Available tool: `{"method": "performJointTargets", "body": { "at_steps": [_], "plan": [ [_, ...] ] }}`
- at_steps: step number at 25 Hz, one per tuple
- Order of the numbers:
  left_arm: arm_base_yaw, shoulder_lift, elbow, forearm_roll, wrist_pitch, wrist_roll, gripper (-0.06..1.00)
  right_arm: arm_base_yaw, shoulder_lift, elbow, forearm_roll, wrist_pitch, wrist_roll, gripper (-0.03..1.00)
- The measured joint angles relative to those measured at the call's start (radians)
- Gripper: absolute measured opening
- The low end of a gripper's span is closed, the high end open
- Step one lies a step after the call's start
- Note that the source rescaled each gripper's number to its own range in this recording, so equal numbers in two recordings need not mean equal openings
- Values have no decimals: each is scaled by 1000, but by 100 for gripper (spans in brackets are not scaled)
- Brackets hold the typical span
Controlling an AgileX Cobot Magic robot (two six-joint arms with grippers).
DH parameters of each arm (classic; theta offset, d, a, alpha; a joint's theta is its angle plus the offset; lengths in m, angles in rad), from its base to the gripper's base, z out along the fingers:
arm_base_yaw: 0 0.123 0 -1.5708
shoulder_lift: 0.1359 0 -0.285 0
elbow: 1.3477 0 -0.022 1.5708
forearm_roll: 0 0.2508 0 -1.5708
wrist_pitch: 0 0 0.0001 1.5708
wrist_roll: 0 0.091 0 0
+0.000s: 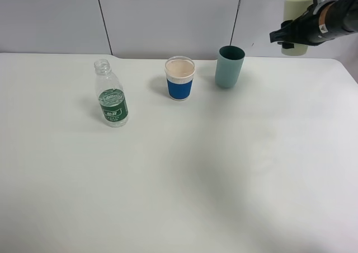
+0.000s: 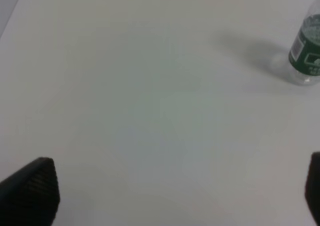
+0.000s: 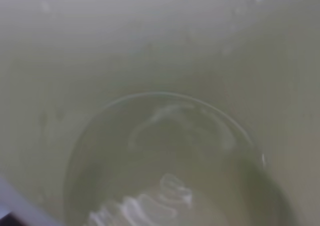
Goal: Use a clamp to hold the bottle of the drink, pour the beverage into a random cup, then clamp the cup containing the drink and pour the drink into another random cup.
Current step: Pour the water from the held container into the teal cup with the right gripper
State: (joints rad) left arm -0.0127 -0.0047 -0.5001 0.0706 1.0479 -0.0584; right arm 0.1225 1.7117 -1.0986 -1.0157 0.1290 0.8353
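Exterior high view takes in the white worktop (image 1: 224, 180), which fills most of the picture. The right arm (image 1: 335, 15) reaches in from the far right corner, raised well above the surface, its dark forearm lying roughly level and pointing toward the middle. The right gripper (image 1: 286, 37) is clenched on a pale yellow-green cup (image 1: 296, 9) and holds it in the air, clear of the worktop. The right wrist view looks straight into this cup (image 3: 150, 46), where a little clear liquid (image 3: 165, 186) glints at the bottom.

The left arm is out of the high view. In its wrist view the left gripper (image 2: 172, 191) hangs over bare worktop with its jaws spread wide and nothing between them; the dark fingers (image 2: 32, 191) sit at opposite edges of the picture.

The bottle (image 1: 112, 96) – clear, green-labelled, uncapped – stands upright on the left part of the worktop, and it shows at the edge of the left wrist view (image 2: 306, 56), well apart from the fingers. Near the middle stands a white paper cup with a blue sleeve (image 1: 179, 78), its inside pale beige. Just beside it, toward the right arm's side but not touching, stands a teal cup (image 1: 229, 67).
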Motion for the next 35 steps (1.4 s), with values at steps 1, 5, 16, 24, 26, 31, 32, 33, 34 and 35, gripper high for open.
{"method": "performJointTargets", "body": {
  "at_steps": [1,5,16,24,26,31,32,33,34,35],
  "plan": [
    [0,0,0,0,0,0,100,13,17,-18,-12,11,0,2],
    [0,0,0,0,0,0,100,69,76,-88,-55,54,0,2],
    [0,0,0,0,0,0,100,142,147,-178,-189,156,-3,2],
    [0,0,0,0,0,0,100,156,187,-219,-227,205,-49,2],
    [0,0,0,0,0,0,100,168,197,-227,-236,206,-65,2],
    [0,0,0,0,0,0,100,185,210,-230,-273,206,-124,2],
    [0,0,0,0,0,0,100,186,212,-230,-278,210,-131,2],
    [0,0,0,0,0,0,100,186,216,-230,-289,219,-134,2],
    [0,0,0,0,0,0,100,187,221,-230,-298,231,-138,2],
    [0,0,0,0,0,0,100,187,222,-230,-307,239,-140,2]
  ]
}}
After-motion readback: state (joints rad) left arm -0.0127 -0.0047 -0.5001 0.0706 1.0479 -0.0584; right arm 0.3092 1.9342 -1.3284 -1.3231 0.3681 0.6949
